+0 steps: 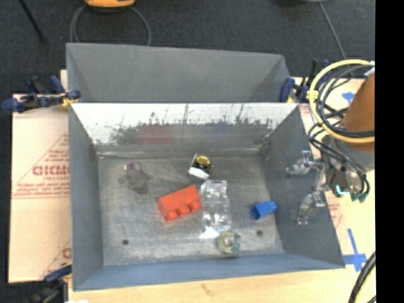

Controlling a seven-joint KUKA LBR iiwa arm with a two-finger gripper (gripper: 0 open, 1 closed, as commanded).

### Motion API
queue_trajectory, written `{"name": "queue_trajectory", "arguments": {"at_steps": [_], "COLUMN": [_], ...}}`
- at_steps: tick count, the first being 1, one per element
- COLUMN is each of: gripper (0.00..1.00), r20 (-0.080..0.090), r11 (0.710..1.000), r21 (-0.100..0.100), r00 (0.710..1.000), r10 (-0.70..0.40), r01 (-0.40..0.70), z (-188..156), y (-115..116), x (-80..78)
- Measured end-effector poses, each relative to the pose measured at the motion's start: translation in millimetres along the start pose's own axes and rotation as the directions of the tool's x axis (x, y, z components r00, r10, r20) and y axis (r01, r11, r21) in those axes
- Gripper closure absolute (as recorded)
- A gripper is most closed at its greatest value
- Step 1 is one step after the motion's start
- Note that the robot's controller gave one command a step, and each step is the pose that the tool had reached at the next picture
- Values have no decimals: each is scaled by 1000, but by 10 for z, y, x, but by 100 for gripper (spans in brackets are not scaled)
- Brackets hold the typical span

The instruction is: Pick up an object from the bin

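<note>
Blue block (pixel 263 209), small, lies on the bin floor to the right of the red brick (pixel 180 204). Between them is the clear plastic piece (pixel 214 210), which touches the brick's right end. The block is the thing nearest the gripper (pixel 304 188), so it is the likely pick; that is a guess, as no finger is round it.

The gripper is farther right of the brick again, over the bin's (pixel 177 93) sloped right wall. Its fingers are spread wide with nothing between them. The block lies left of the gripper and a bit toward the near rim, close but apart.

Risks:
- The gripper hangs over the slope, so a straight drop could meet the wall before the floor.
- The block is small and low, so an off-centre close could nudge it left toward the brick and into the clear piece, or tip it out of the grasp.
- The block sits at an angle, so misaligned fingers may catch its corners and let it slip.
- The greenish round thing (pixel 228 242), front-right of the brick, could get clipped if the gripper overshoots left.

The yellow-black bit (pixel 201 165) behind the brick is well clear.
</note>
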State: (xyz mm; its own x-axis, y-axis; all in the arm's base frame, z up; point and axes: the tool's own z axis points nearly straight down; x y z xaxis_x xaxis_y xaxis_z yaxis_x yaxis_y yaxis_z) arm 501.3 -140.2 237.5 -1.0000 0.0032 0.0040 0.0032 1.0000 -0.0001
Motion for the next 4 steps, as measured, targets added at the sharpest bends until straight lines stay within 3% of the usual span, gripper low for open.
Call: {"name": "queue_trajectory", "arguments": {"at_steps": [1,2,3,4], "gripper": [0,0,100,100], "r20": [2,11,14,12], "r11": [993,958,957,832], "r21": [-1,3,8,11], "r00": [993,958,957,832], "r10": [-115,-286,-289,-554], "r01": [115,286,289,554], "z": [879,1658,1624,25], "y": [-42,-173,-184,-25], "x": [-364,-512,-525,-589]}}
